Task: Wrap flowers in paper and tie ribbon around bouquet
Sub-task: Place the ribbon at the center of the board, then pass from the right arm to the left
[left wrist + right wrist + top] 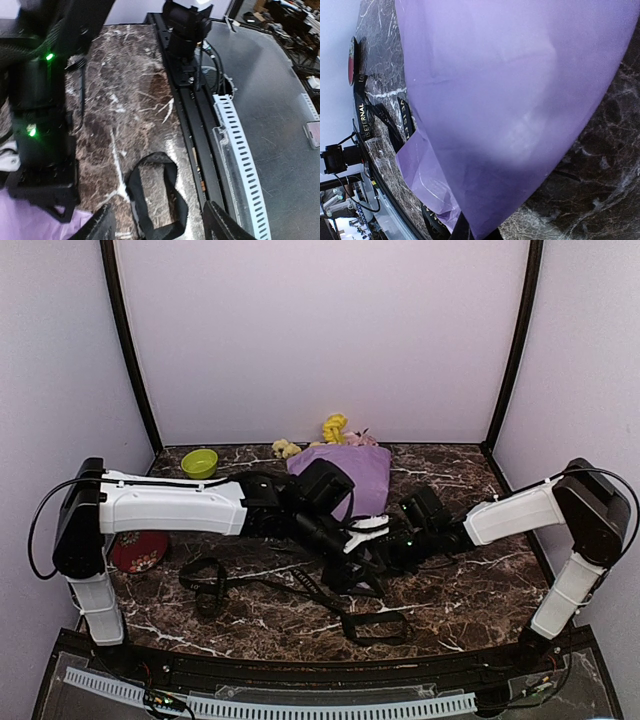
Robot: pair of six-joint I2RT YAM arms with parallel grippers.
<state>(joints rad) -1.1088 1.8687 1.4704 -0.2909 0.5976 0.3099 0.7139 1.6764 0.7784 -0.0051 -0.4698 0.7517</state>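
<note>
At the table's middle, the right tool pinches the paper.

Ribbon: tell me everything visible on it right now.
The ribbon is a long flat black band, fabric-like, printed with pale capital lettering. It lies slack and untied on the marble table, snaking in loops from near the red dish toward the front edge. One loop lies flat below the open left gripper, not gripped. Its middle is in plain view in front of the arms.
</note>
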